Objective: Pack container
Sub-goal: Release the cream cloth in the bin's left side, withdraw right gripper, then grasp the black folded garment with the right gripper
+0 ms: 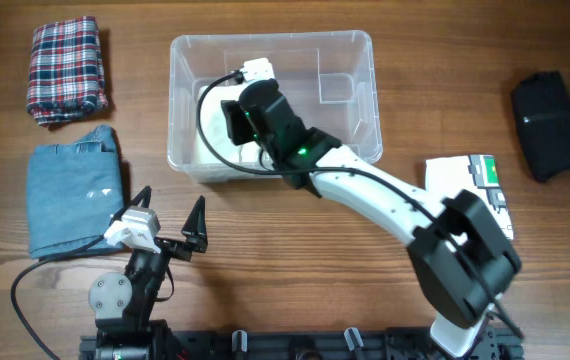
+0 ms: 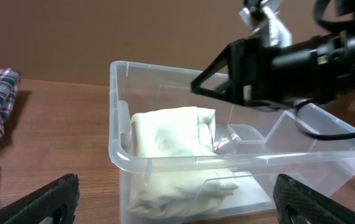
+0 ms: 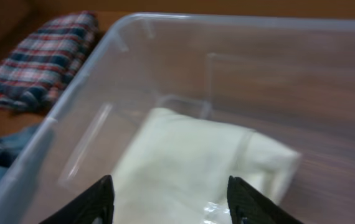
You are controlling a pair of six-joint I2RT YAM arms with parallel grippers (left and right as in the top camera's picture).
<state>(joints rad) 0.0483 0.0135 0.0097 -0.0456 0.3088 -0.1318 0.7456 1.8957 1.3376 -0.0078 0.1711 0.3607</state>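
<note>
The clear plastic container (image 1: 355, 60) stands at the table's back middle. A folded cream cloth (image 2: 171, 134) lies inside it against the left wall; it also shows in the right wrist view (image 3: 190, 162). My right gripper (image 3: 168, 199) hangs over the container's left half, open and empty, just above the cream cloth. My left gripper (image 1: 170, 228) is open and empty near the front edge, in front of the container's left corner (image 2: 118, 158).
A folded plaid cloth (image 1: 65, 68) lies at the back left, a folded denim piece (image 1: 70, 190) in front of it. A folded black cloth (image 1: 550, 125) lies at the far right. A white and green cloth (image 1: 475, 180) lies right of the container.
</note>
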